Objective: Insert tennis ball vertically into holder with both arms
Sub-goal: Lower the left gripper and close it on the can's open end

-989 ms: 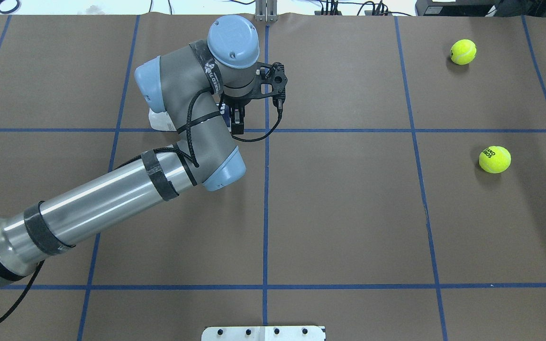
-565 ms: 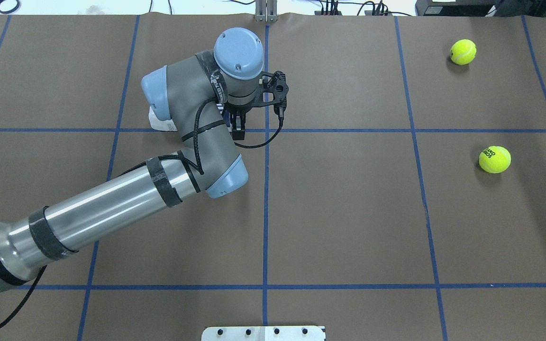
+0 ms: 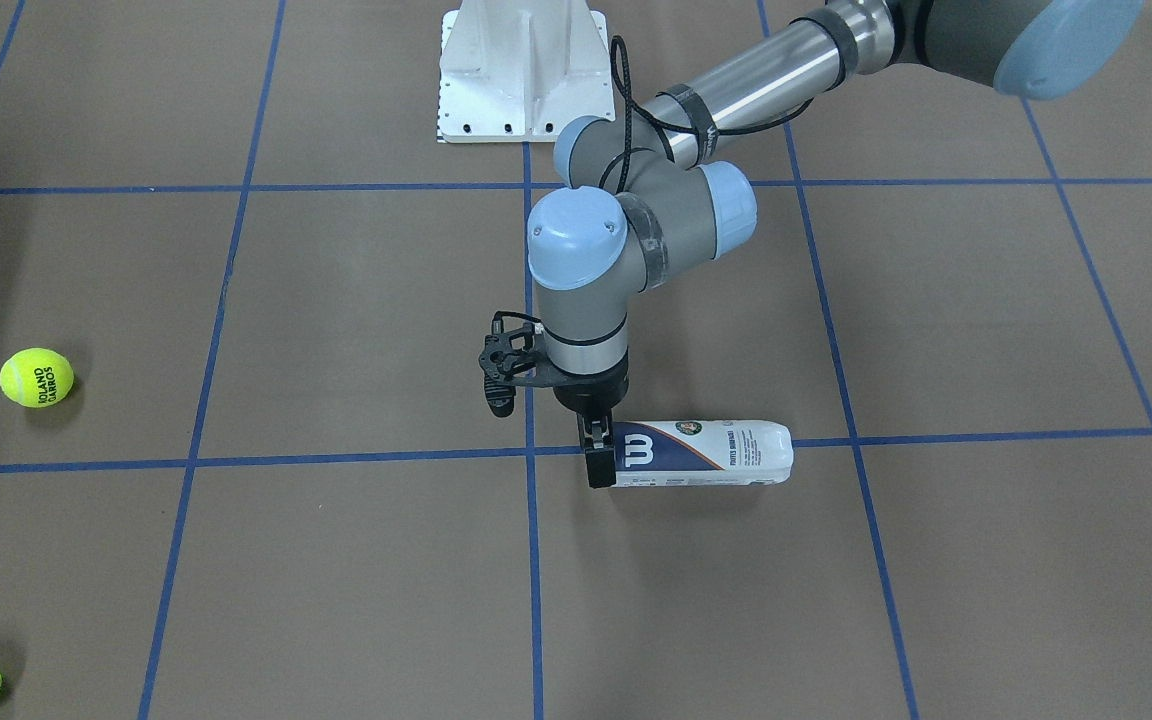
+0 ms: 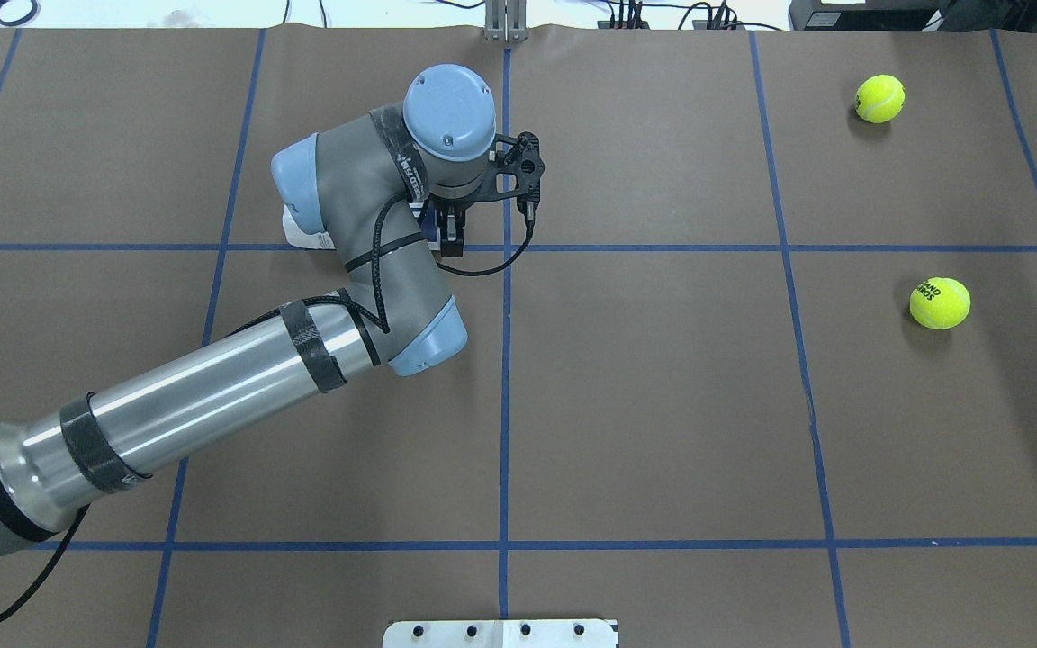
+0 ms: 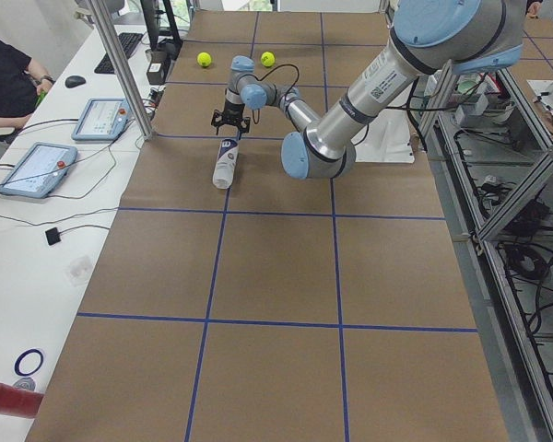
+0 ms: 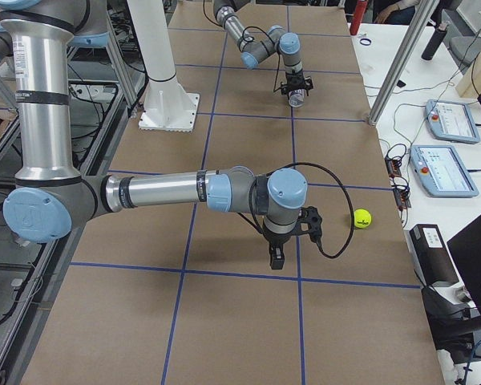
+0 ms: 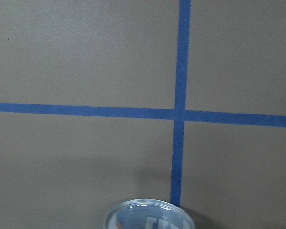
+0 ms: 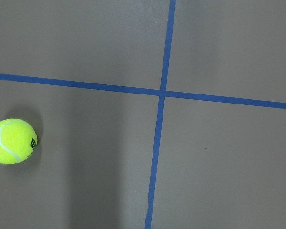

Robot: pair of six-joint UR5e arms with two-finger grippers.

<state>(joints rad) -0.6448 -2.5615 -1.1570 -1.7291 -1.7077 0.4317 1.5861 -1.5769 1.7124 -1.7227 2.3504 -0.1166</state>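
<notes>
The holder [image 3: 701,453], a clear tube with a white and navy label, lies on its side on the brown table; its mouth rim shows in the left wrist view [image 7: 150,214]. My left gripper [image 3: 596,450] points down at the mouth end from just above the tube, and the jaws look apart. In the overhead view [image 4: 453,234] my arm hides most of the holder [image 4: 302,232]. Two tennis balls [image 4: 880,97] [image 4: 940,302] lie far to the right. My right gripper [image 6: 276,258] hangs over bare table near a ball [image 6: 362,217]. I cannot tell whether it is open or shut.
The white pedestal base [image 3: 521,70] stands at the robot's side of the table. Blue tape lines grid the brown surface. A side table with tablets [image 6: 449,120] and metal posts runs along the operators' edge. The right wrist view shows one ball [image 8: 13,141].
My left wrist has shifted a little toward the robot and settled over the holder's mouth end. The holder and both balls have not moved.
</notes>
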